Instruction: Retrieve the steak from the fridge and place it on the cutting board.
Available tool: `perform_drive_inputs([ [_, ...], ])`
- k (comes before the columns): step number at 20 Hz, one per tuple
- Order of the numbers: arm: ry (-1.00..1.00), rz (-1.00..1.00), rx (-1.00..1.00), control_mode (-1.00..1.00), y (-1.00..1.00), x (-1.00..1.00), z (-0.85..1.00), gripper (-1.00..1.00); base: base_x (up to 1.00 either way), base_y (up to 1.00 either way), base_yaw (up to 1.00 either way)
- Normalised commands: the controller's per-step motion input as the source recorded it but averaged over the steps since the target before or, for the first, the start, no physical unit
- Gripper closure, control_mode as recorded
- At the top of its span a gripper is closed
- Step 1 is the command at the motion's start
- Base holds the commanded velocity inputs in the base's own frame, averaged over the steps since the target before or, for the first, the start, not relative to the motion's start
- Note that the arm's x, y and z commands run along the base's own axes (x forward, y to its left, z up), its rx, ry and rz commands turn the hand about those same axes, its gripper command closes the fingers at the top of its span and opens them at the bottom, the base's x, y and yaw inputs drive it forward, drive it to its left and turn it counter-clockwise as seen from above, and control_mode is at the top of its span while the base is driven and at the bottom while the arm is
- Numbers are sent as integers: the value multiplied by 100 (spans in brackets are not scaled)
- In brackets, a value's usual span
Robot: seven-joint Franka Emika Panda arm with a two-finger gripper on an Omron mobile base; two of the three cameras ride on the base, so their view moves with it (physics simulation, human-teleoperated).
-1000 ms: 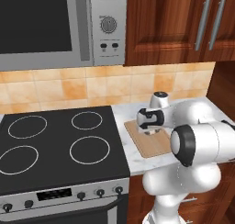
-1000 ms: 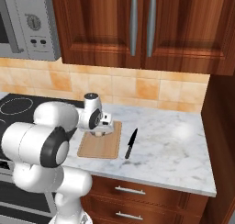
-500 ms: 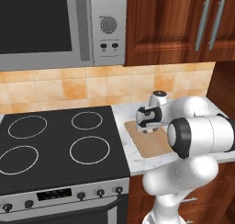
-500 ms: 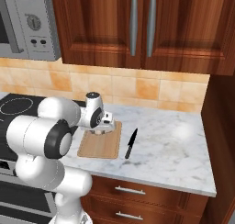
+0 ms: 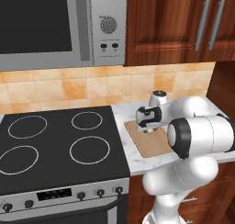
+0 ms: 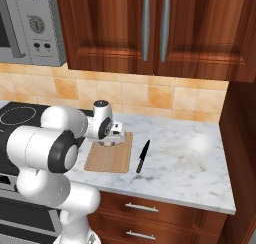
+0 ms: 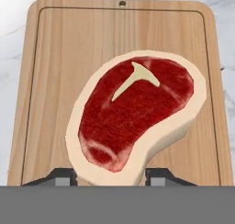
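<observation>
A row of dark reddish-brown wooden wall cupboards (image 6: 150, 33) with long vertical grey metal handles (image 6: 145, 21) ran above a backsplash of tan and orange square tiles (image 6: 150, 95). Below it lay a white marble countertop with grey veining (image 6: 195, 163), a soft patch of light falling toward its right end. Under the counter's front edge sat brown wooden drawers with short silver pulls (image 6: 136, 207). At the counter's left edge stood a black glass cooktop with four white ring burners (image 5: 55, 145), its silver knob panel (image 5: 59, 195) along the front. A stainless steel microwave with a round dial (image 5: 59, 25) hung above the cooktop.
</observation>
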Motion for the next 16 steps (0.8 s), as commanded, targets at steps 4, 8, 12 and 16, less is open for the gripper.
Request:
perform_drive_inputs([
  [4,0,0,0,-100,0,0,0,-100,0,0,0],
  [8,-2,0,2,-100,-2,-19,7,-100,0,0,0],
  [12,0,0,3,-100,0,-39,36,-100,0,0,0],
  [16,0,0,0,-100,0,-83,56,-100,0,0,0],
])
